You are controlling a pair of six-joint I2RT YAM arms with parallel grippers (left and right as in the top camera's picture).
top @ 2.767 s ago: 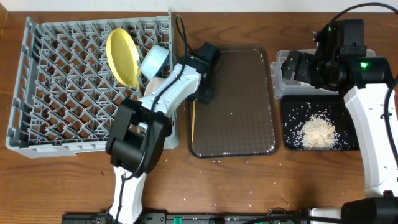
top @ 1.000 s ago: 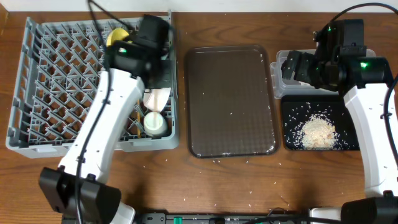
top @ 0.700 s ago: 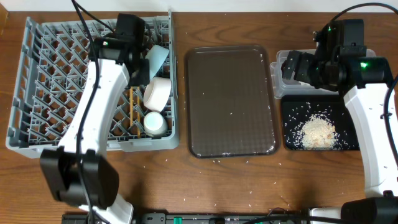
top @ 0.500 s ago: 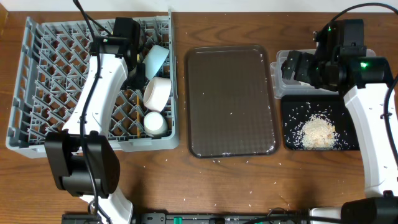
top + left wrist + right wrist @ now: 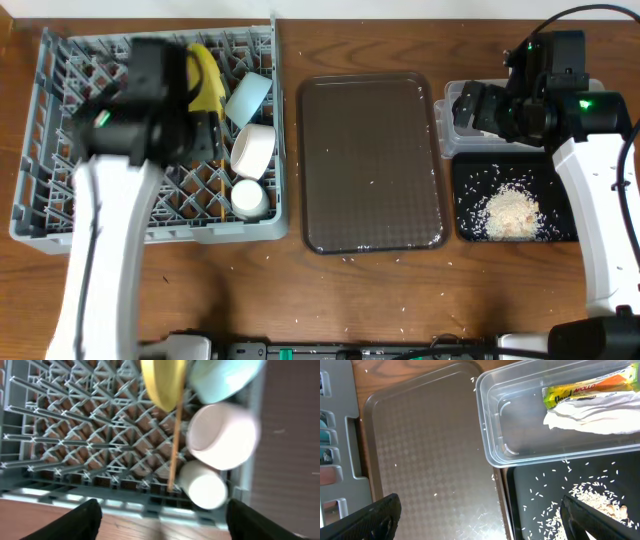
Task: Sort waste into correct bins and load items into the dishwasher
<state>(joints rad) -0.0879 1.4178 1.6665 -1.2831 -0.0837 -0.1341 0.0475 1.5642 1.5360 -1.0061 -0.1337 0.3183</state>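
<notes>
left gripper (image 5: 164, 512): jaws wide apart with nothing between them, hanging over the dish rack (image 5: 60, 435). right gripper (image 5: 480, 510): jaws spread as far as they go, empty, above the seam between the brown serving tray (image 5: 430, 445) and the bins.

rack, right-hand columns:
- yellow plate (image 5: 205, 78) on edge among the pegs.
- light blue bowl (image 5: 248, 98) just beside it, tilted.
- white bowl (image 5: 253, 150) below that, on its side.
- white cup (image 5: 249, 198) nearest the front rim.
- chopsticks (image 5: 175, 445) lying along a channel beside bowl and cup, far end passing under the plate.

all five items look loaded.

bins:
- clear tub (image 5: 520, 425) holds the snack wrapper (image 5: 590, 390) and the napkin (image 5: 590, 412), touching each other at one end.
- black tray (image 5: 535, 510) holds a heap of rice (image 5: 510, 212), with grains strewn around it.

the serving tray is bare but for a few stray grains (more dot the table in front of it, too small to count).

judgement: sorting and loading look essentially finished. only the loose grains are left, if they count. the left arm is blurred in the overhead view, so its pose is unclear.
</notes>
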